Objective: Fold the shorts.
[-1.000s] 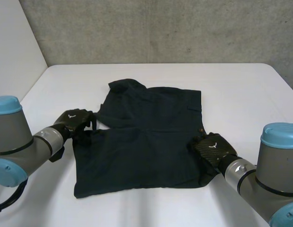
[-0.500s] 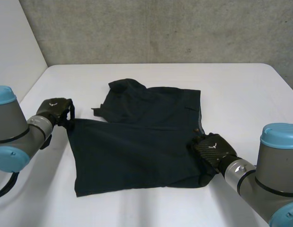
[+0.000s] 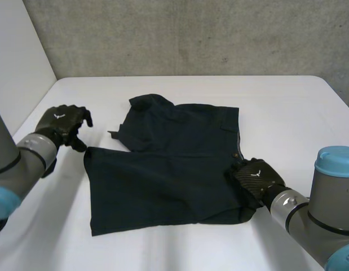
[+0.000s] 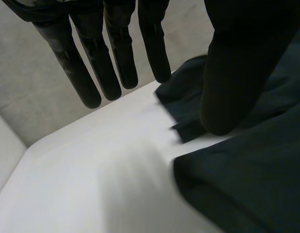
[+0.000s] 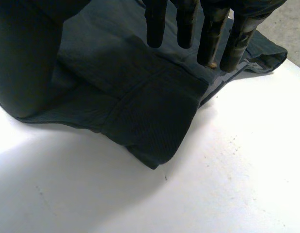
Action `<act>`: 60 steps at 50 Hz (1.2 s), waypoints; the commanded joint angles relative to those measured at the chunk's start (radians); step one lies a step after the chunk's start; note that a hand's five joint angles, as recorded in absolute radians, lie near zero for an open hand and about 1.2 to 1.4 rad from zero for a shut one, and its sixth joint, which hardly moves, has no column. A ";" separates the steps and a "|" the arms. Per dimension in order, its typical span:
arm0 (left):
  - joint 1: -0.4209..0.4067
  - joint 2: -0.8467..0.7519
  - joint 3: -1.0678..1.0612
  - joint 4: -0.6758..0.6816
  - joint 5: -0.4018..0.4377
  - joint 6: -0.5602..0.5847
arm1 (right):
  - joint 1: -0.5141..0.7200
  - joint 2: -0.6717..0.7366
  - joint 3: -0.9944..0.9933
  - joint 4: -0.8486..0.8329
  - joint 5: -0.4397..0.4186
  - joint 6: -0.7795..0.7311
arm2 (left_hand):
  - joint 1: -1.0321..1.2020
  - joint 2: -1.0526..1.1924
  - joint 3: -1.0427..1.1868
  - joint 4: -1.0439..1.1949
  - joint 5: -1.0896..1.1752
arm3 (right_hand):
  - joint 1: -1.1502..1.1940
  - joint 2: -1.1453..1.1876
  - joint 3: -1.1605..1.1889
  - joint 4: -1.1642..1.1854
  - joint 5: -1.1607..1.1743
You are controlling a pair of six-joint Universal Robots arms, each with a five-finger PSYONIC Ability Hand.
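Note:
The dark navy shorts [image 3: 174,164] lie on the white table [image 3: 287,107], the near half folded over the far half. My left hand [image 3: 64,123] hovers open just off the shorts' left corner [image 3: 87,152], clear of the cloth. In the left wrist view its fingers [image 4: 91,73] are straight, and the shorts [image 4: 246,179] lie below the thumb. My right hand [image 3: 256,176] rests on the right edge of the shorts. The right wrist view shows its fingers [image 5: 188,24] straight over the folded waistband [image 5: 154,111], gripping nothing.
A grey concrete wall [image 3: 191,34] stands behind the table. A white panel [image 3: 16,62] closes off the left side. Bare tabletop [image 3: 44,226] lies in front of the shorts and to their left.
My left hand drew the shorts' left corner outward, let it go and pulled back to the left with straightened fingers. The near layer now lies flatter. My right hand has stayed put.

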 commanded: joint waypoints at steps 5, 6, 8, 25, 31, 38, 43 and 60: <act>-0.199 0.316 -0.378 0.000 0.012 0.006 | -0.015 -0.054 0.046 0.002 0.002 -0.003 | 0.068 0.068 0.061 0.069 0.071 | 0.108 0.090 0.068 0.075 0.055; -0.210 0.329 -0.397 0.000 0.011 0.005 | -0.021 -0.061 0.052 0.002 0.000 -0.006 | 0.068 0.068 0.061 0.069 0.071 | 0.108 0.090 0.068 0.075 0.055; -0.239 0.357 -0.444 0.000 0.002 0.005 | -0.034 -0.084 0.071 0.002 -0.003 -0.029 | 0.068 0.068 0.061 0.069 0.071 | 0.108 0.090 0.068 0.075 0.055; -0.333 0.255 -0.516 0.015 -0.202 0.028 | -0.103 -0.149 0.158 -0.006 -0.056 -0.235 | 0.038 0.038 0.031 0.039 0.042 | 0.114 0.096 0.074 0.081 0.061; -0.333 0.219 -0.533 0.081 -0.208 0.061 | -0.112 -0.141 0.158 -0.013 -0.115 -0.236 | 0.029 0.030 0.022 0.031 0.033 | 0.243 0.225 0.203 0.210 0.190; -0.333 0.219 -0.540 0.146 -0.233 0.078 | -0.115 -0.134 0.161 -0.078 -0.138 -0.222 | 0.029 0.030 0.022 0.031 0.033 | 0.440 0.422 0.400 0.407 0.387; -0.333 0.202 -0.541 0.150 -0.238 0.094 | -0.115 -0.117 0.160 -0.108 -0.139 -0.218 | 0.029 0.030 0.022 0.031 0.033 | 0.487 0.469 0.447 0.454 0.434; -0.331 0.130 -0.535 0.198 -0.247 0.143 | -0.113 -0.071 0.149 -0.134 -0.142 -0.222 | 0.041 0.041 0.034 0.042 0.045 | 1.193 1.175 1.154 1.161 1.141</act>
